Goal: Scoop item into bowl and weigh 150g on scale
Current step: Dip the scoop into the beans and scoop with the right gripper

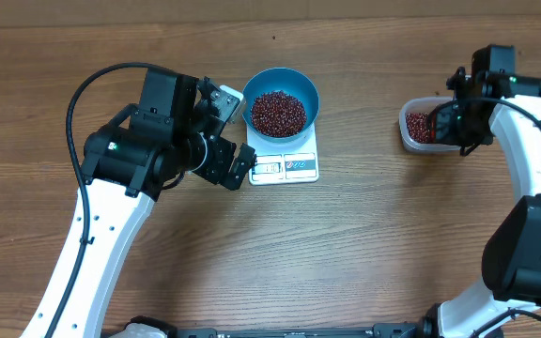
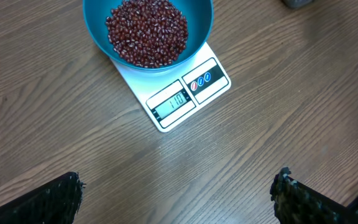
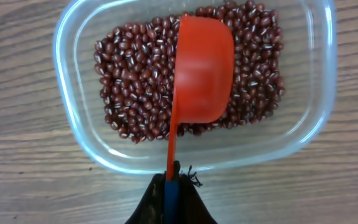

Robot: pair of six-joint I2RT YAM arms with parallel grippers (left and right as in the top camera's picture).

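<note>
The blue bowl stands on the white scale, with a heap of dark red-brown beans inside. In the left wrist view the bowl with its beans is at the top, and the scale has a lit display that seems to read 110. My left gripper hovers just left of the bowl, open and empty, its fingertips wide apart over bare wood. My right gripper is shut on the handle of a red scoop, whose cup lies over more beans.
A clear plastic tub holds the loose beans at the table's right side, seen from overhead as the tub under the right wrist. Bare wooden tabletop stretches in front of the scale.
</note>
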